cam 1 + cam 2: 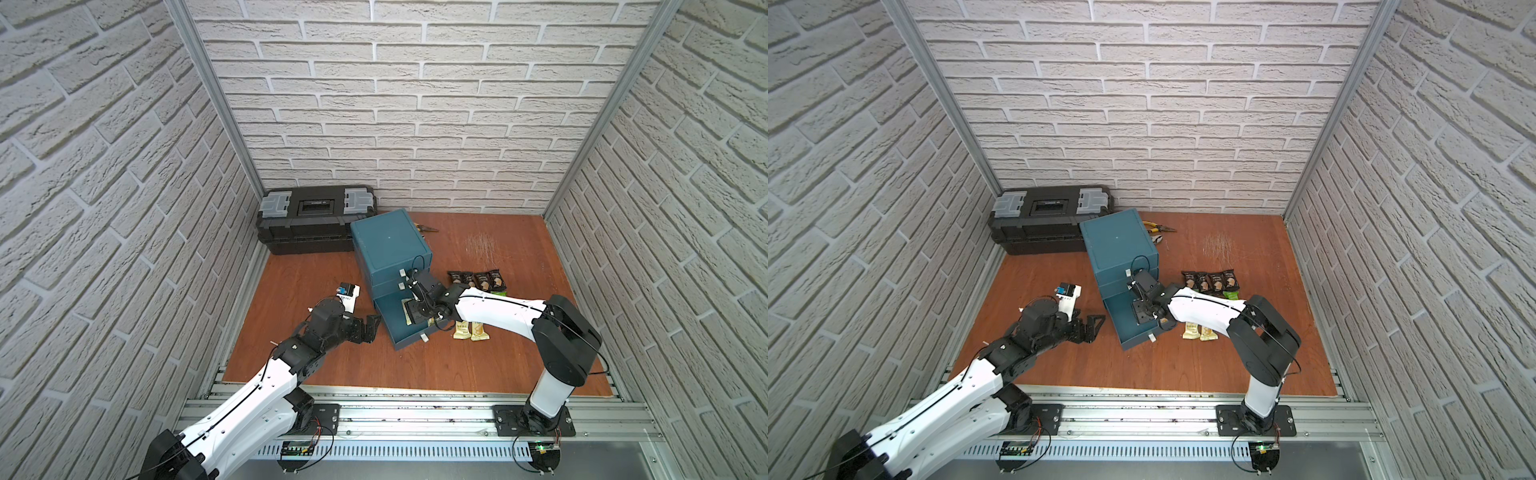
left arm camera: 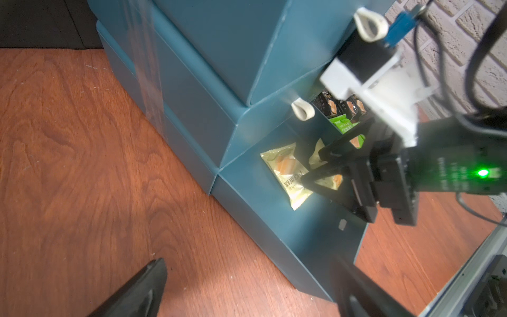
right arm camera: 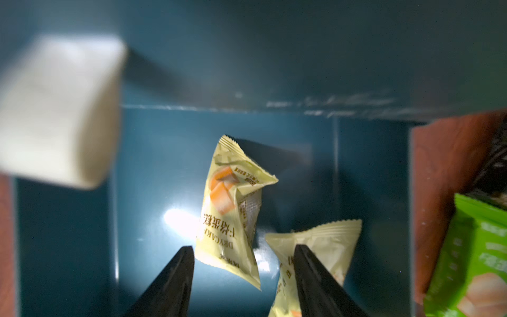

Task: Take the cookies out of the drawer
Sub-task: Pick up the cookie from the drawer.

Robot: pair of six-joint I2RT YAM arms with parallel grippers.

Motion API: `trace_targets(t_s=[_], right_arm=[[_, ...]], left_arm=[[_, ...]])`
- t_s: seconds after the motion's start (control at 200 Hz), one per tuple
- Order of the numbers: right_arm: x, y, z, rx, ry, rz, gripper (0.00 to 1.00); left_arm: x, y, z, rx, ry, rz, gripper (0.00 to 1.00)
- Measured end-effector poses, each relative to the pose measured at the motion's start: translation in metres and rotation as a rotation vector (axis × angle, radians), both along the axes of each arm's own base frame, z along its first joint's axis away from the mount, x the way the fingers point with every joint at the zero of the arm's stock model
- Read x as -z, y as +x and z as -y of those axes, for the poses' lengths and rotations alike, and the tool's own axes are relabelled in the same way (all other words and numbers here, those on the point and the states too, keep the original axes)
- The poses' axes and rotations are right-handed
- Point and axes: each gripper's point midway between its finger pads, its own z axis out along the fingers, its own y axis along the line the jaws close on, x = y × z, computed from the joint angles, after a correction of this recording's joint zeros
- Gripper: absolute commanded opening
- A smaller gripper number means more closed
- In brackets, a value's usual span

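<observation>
The right arm reaches down into the pulled-out bottom drawer (image 1: 409,332), its right gripper (image 3: 244,263) with fingers (image 3: 175,277) parted and closing around a cream cookie packet (image 3: 230,214); a second packet (image 3: 326,247) lies just beside. The left arm hovers folded beside the drawer, left gripper (image 1: 368,328) apparently parted, though that view is poor. More cookies (image 1: 478,280) lie on the tabletop (image 1: 329,380).

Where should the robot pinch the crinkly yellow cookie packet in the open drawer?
Probably across its narrow middle, from straight above. The crinkly yellow cookie packet lies flat on the drawer floor with its long sides free, and the right gripper already hangs open over its near end. One of the fingers has bare floor beside it; the second packet crowds the opposite side.
</observation>
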Motion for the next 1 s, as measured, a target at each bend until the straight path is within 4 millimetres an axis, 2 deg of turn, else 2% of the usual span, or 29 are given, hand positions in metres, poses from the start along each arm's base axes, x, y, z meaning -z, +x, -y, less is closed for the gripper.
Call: trace_targets(t_s=[0.14, 0.28, 0.56, 0.64, 0.855, 1.0], right_arm=[[0.014, -0.002, 0.001, -0.002, -0.024, -0.025, 0.54], [0.017, -0.003, -0.002, -0.009, -0.019, -0.028, 0.49], [0.017, -0.005, -0.006, -0.023, -0.014, -0.029, 0.2], [0.017, -0.005, -0.006, -0.021, -0.014, -0.028, 0.14], [0.014, -0.007, -0.005, -0.025, -0.02, -0.031, 0.1], [0.001, -0.012, -0.005, -0.033, -0.008, -0.023, 0.09]], left_arm=[[0.004, 0.0, 0.001, 0.003, 0.008, -0.015, 0.98], [0.009, 0.0, 0.002, 0.007, 0.014, -0.029, 0.99], [0.012, 0.0, 0.003, 0.013, 0.017, -0.04, 0.99], [0.011, 0.0, 0.003, 0.013, 0.015, -0.039, 0.98], [0.006, 0.0, 0.003, 0.013, 0.009, -0.029, 0.98], [-0.002, 0.001, 0.006, 0.021, -0.003, -0.021, 0.99]])
